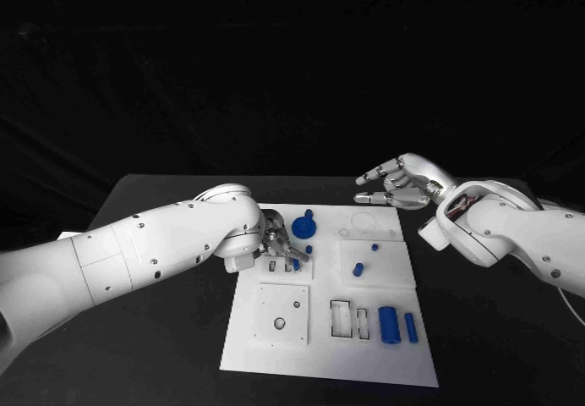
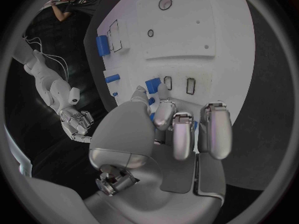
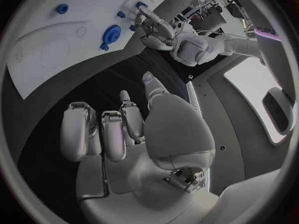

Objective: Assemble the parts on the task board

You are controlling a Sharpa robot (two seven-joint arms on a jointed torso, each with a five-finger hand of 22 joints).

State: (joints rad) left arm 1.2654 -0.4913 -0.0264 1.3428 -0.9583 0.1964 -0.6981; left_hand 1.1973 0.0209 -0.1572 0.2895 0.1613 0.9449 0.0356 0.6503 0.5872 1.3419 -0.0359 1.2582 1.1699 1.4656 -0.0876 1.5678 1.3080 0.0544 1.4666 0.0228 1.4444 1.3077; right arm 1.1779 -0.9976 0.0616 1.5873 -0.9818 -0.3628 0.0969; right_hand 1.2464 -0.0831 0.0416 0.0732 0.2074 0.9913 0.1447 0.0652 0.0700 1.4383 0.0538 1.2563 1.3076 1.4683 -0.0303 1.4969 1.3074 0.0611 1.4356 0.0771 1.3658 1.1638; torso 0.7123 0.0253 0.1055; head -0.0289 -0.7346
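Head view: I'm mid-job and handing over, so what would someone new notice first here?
First, the white board in the middle of the black table, with blue parts scattered on it, the round gear near its far edge the most obvious. Next, the left hand over the board, its fingers reaching toward a small blue part beside two slots. The right hand hovers open beyond the board's far right corner.

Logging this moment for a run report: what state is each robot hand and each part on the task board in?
Left robot hand: fingers over the task board, reaching toward a small blue part.
Right robot hand: empty, fingers apart, beyond the board's far edge.
Blue gear: lying flat on the board, free.
Blue cylinders: lying side by side, untouched.
Rectangular slots: unfilled.
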